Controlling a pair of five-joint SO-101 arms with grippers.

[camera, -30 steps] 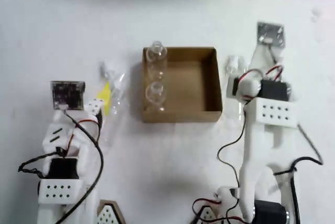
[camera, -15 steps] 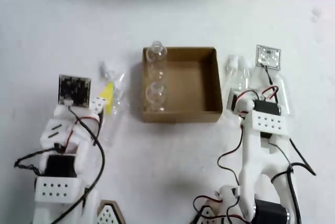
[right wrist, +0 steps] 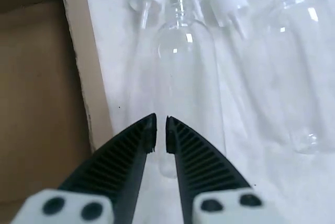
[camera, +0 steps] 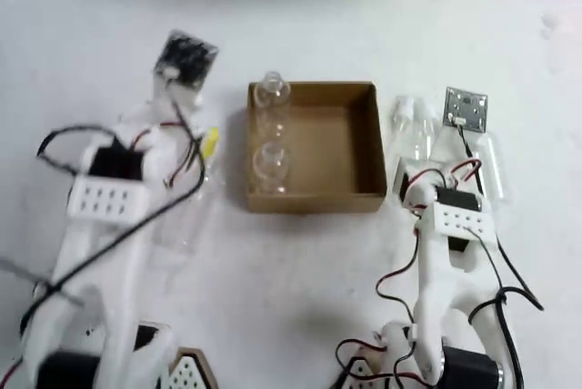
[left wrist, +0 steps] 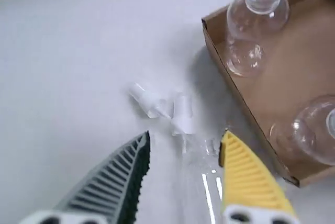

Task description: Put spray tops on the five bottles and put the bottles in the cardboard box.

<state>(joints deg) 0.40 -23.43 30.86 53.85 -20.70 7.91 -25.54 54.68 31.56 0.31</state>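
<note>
Bottles (camera: pixel 271 98), two, sit in the cardboard box (camera: pixel 378 139); left gripper (left wrist: pixel 186 136) spread, right gripper (right wrist: pixel 159 124) closed.

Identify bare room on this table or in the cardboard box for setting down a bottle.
Free: the right half of the cardboard box, beside two bottles at its left wall; the table beyond and in front of it. Crowded: spray tops left of it, lying bottles right.

Bright, flat light, soft shadows

Strong light falls from overhead, so the white tabletop (camera: pixel 300 34) glares almost blank. Shadows are soft: a faint grey one hugs the box (left wrist: pixel 235 84) wall. Thin white glints streak the clear bottles (right wrist: pixel 186 56). Beyond the far edge, the room sits dark.
</note>
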